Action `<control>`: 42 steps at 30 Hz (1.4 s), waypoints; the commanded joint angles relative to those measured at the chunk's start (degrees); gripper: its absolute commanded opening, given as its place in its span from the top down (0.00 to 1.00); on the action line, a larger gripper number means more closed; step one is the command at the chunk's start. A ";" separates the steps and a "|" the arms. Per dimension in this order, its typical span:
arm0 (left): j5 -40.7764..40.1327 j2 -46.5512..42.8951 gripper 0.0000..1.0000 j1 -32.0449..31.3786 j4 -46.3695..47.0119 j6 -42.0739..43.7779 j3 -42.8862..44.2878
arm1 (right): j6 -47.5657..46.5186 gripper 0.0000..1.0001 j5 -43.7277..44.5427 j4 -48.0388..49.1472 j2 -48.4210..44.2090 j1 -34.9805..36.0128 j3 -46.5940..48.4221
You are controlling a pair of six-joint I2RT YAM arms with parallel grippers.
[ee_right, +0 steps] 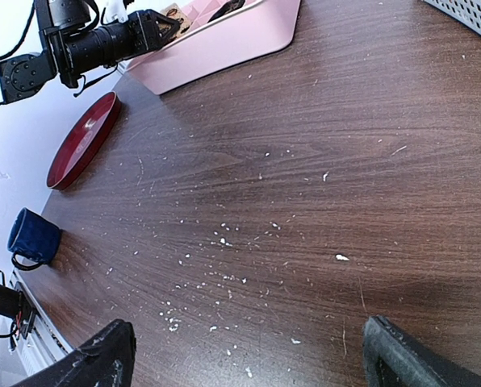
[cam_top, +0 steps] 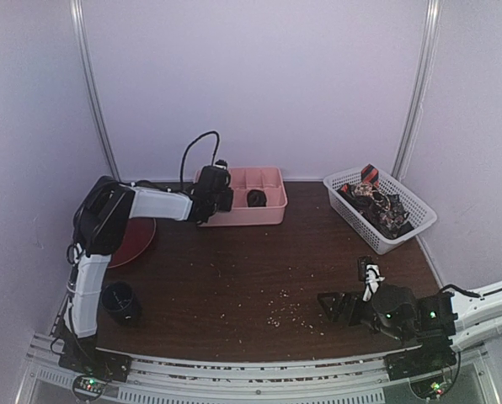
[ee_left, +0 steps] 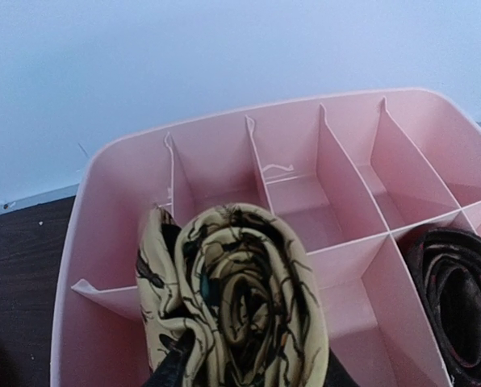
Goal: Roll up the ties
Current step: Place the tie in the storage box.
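- The left claw is clenched on the tan tie, which is already wound into a tight roll. Only the claw's dark finger edges show beneath the fabric.
- Just under and ahead of this claw sits the pink divided box. The roll hangs over the near-left cells; I cannot tell whether it touches a divider yet.
- To the right of the claw, in a near cell of the same box, a dark tie lies rolled and stowed, so one looks finished.
- The other cells ahead of the claw look bare.
- The right claw is released, jaws spread wide and holding nothing, low over the crumb-dusted bench.
- Beyond the right claw, toward the back wall, the white basket holds a heap of loose ties, red-and-black and dark, none rolled.
- My reading: one tie done, the second about to be dropped in, and the heap in the basket left to roll.
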 commanded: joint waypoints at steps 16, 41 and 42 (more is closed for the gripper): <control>11.46 -10.05 0.63 -0.15 1.89 -3.18 1.41 | -0.32 0.00 2.10 0.57 0.65 0.11 0.30; 13.04 -1.32 0.64 4.90 8.61 -6.56 -5.20 | 0.69 0.00 2.26 -1.89 -1.29 0.10 0.41; 12.03 -1.22 0.65 4.88 8.52 -6.44 -5.62 | 0.67 0.00 2.30 -2.04 -1.37 0.11 0.38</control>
